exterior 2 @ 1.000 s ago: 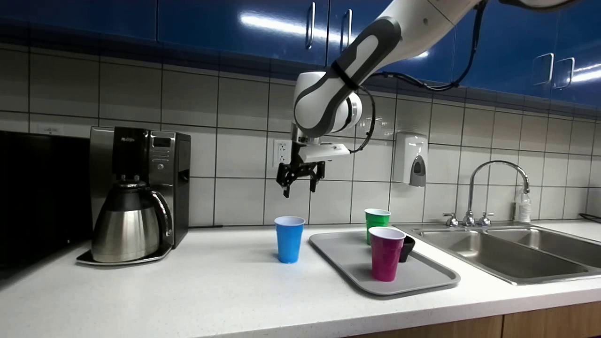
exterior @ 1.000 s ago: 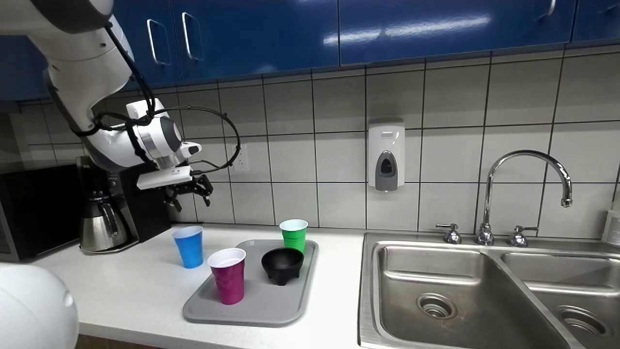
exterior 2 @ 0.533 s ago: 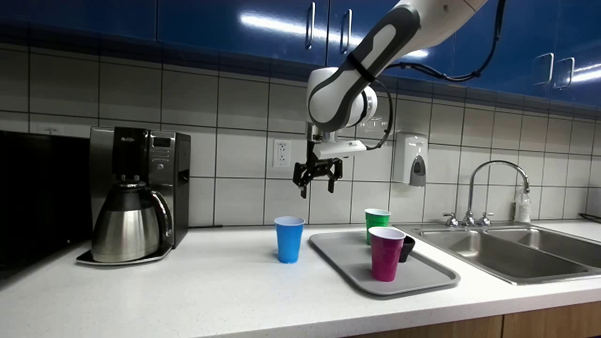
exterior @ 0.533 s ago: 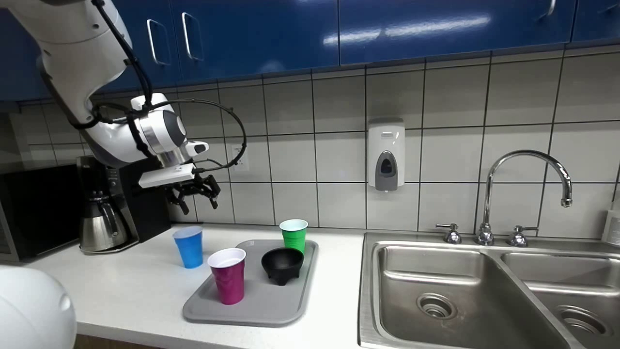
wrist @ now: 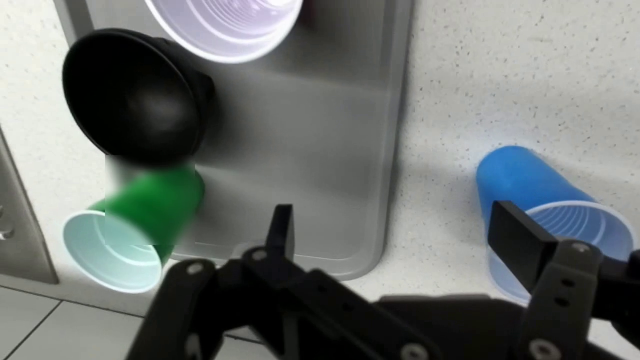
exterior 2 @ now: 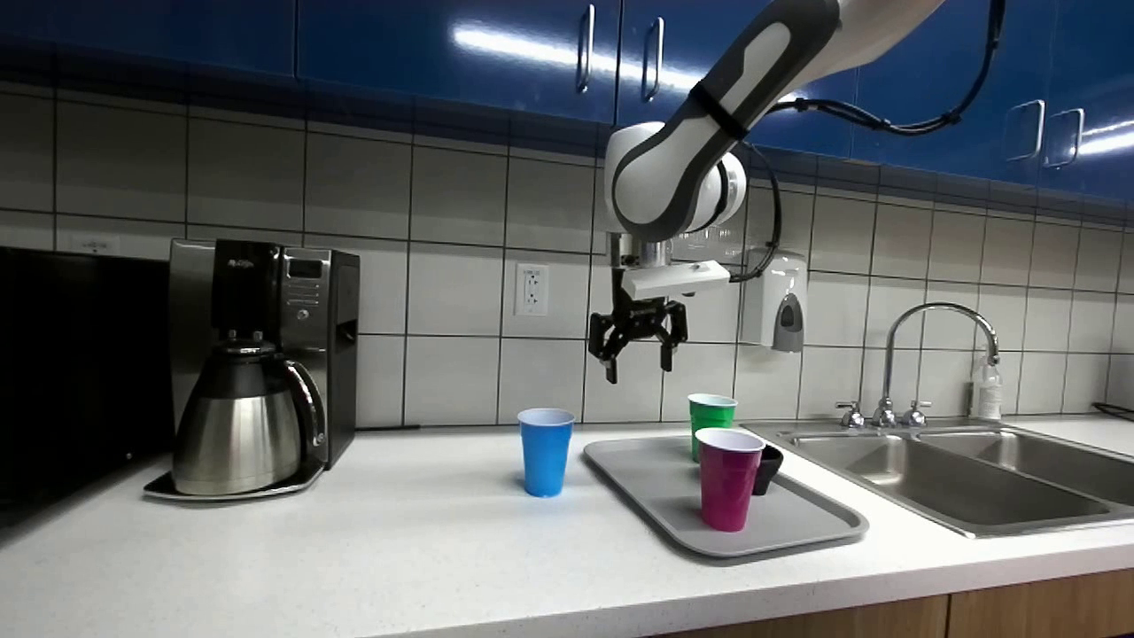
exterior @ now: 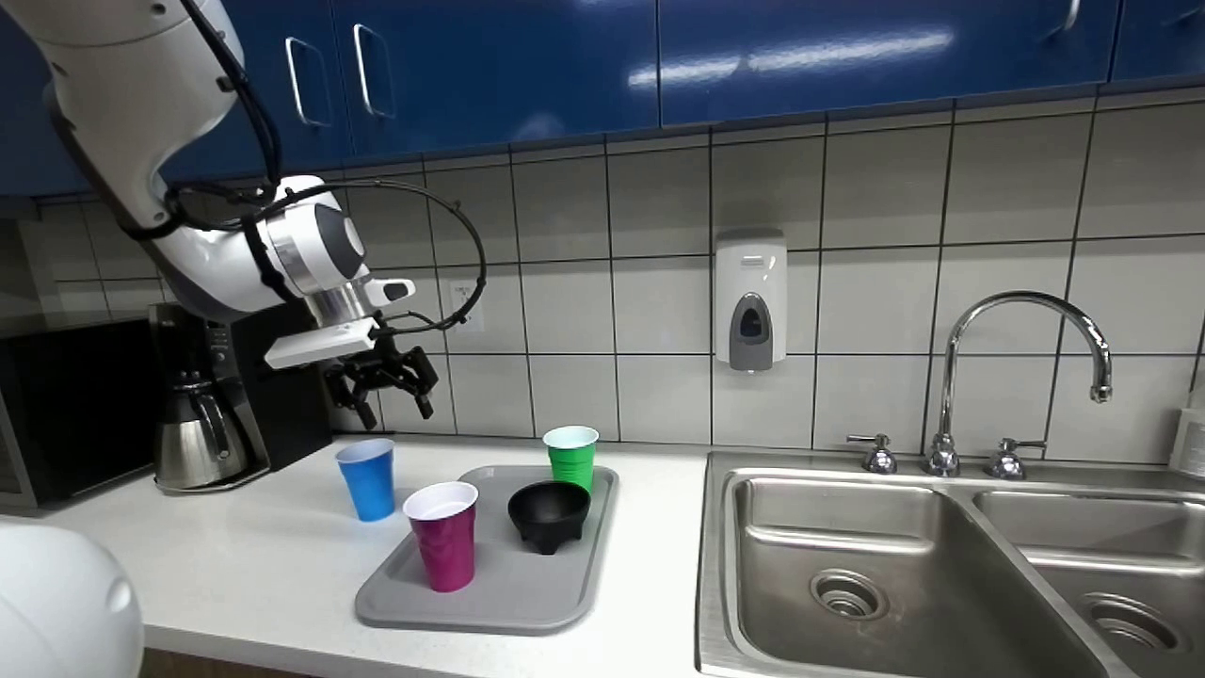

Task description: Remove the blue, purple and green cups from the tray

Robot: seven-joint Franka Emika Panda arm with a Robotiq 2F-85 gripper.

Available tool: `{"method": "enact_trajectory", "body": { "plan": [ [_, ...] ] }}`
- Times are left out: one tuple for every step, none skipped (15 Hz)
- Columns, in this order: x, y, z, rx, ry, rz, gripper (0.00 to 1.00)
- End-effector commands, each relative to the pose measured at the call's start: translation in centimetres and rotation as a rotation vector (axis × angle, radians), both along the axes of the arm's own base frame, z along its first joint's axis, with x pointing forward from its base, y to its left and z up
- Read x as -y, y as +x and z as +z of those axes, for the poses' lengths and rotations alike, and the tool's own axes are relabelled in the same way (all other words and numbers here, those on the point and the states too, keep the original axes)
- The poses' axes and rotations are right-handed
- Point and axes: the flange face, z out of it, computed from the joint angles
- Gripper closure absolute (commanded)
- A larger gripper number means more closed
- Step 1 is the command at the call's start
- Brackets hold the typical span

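wrist view has the gripper [wrist: 392,210] nearest, filling 6 o'clock, its jaws spread wide. one of them hides part of the blue cup [wrist: 515,172], below, just past 3 o'clock. the green cup [wrist: 150,210] is between 8 and 9; the black bowl [wrist: 132,95] is toward 10 and the purple cup [wrist: 227,30] toward 11.

in an exterior view, taking the tray [exterior 2: 656,483] as the dial, 12 toward the tiled wall [exterior 2: 452,292], the purple cup is nearest, upright on the tray with its foot toward 6. the blue cup stands upright on the surface [exterior 2: 372,549] beside the tray, just past 9. the black bowl, partly behind the purple cup, is on the tray toward 2, and the green cup stands upright at the tray's far end, toward 12. the gripper hangs higher than the cups and apart from them, toward 11. the sink [exterior 2: 957,496] is at 3, and farthest back the soap dispenser [exterior 2: 784,306] is on the tiled wall, just past 12.
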Motion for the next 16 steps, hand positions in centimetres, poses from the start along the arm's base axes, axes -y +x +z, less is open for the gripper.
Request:
{"method": "enact_trajectory", "body": {
  "plan": [
    [1.6, -2.6, 0.3, -0.020, -0.038, -0.063, 0.00],
    [2.0, -3.1, 0.1, -0.030, -0.043, -0.076, 0.00],
    [2.4, -3.5, -0.1, -0.040, -0.046, -0.090, 0.00],
    [2.7, -4.0, -0.4, -0.052, -0.050, -0.104, 0.00],
    [3.1, -4.3, -0.6, -0.062, -0.051, -0.116, 0.00],
    [3.4, -4.7, -0.9, -0.071, -0.052, -0.129, 0.00],
    [3.7, -5.0, -1.2, -0.079, -0.054, -0.140, 0.00],
    [4.0, -5.3, -1.4, -0.086, -0.055, -0.150, 0.00],
    [4.3, -5.6, -1.6, -0.092, -0.057, -0.159, 0.00],
    [4.5, -5.7, -1.9, -0.098, -0.058, -0.165, 0.00],
    [4.7, -5.9, -2.1, -0.104, -0.058, -0.170, 0.00],
    [4.9, -6.0, -2.3, -0.110, -0.060, -0.173, 0.00],
    [5.1, -6.1, -2.5, -0.116, -0.060, -0.176, 0.00],
    [5.2, -6.2, -2.8, -0.120, -0.059, -0.178, 0.00],
    [5.2, -6.3, -3.1, -0.123, -0.057, -0.177, 0.00],
    [5.2, -6.3, -3.4, -0.125, -0.058, -0.174, 0.00]
  ]
}}
